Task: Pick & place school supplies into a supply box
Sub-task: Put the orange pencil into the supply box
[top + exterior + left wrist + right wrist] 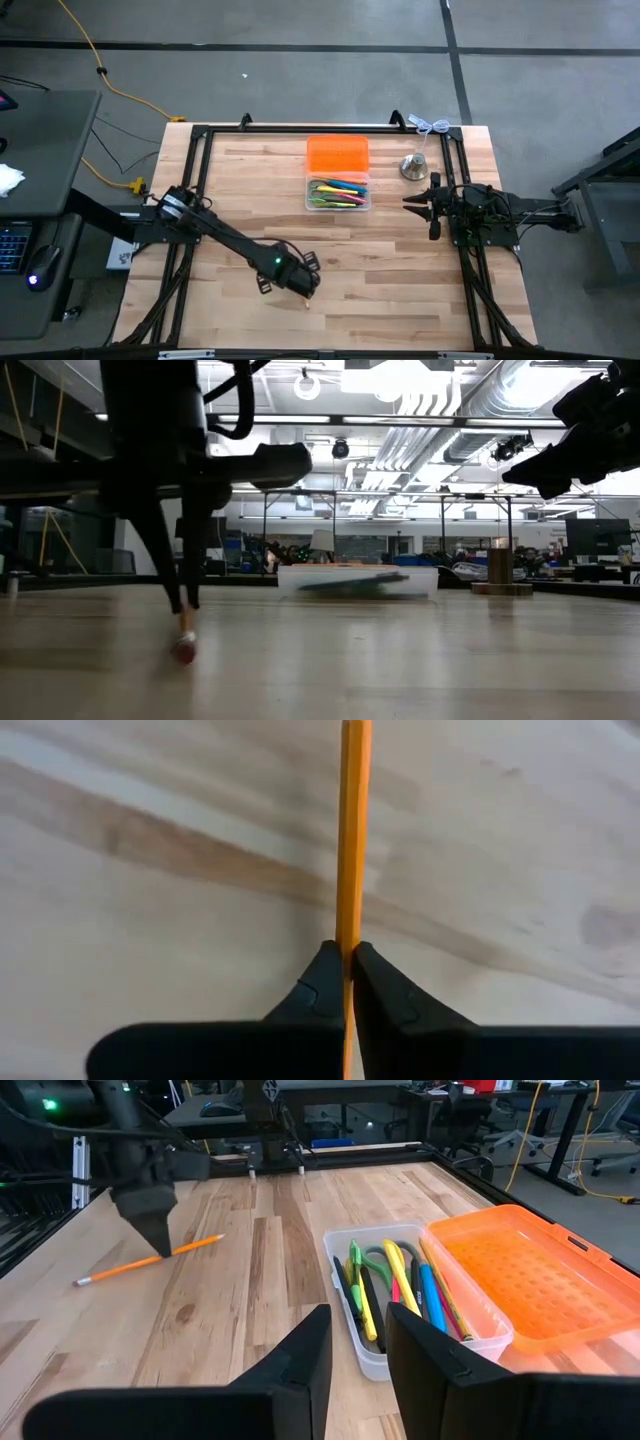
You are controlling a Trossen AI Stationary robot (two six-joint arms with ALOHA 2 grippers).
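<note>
Left gripper [307, 290] reaches low over the near surface, fingers [320, 985] pinched together; right gripper [410, 203] hovers, fingers parted.

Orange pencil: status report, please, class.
Left tool shut on orange wooden pencil, just above the table. Right tool idle near clear plastic box. Path looks clear.

Pencil [353, 840] cut off by wrist picture's edge; in high view barely visible, perhaps under left gripper [300, 283].

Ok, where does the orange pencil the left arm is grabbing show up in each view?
High view: orange pencil, barely visible under the left gripper, near table edge.
Low view: left, eraser end just above the table.
Left wrist view: centre, vertical, between the shut jaws.
Right wrist view: left.
Shared landmark: the left gripper.
</note>
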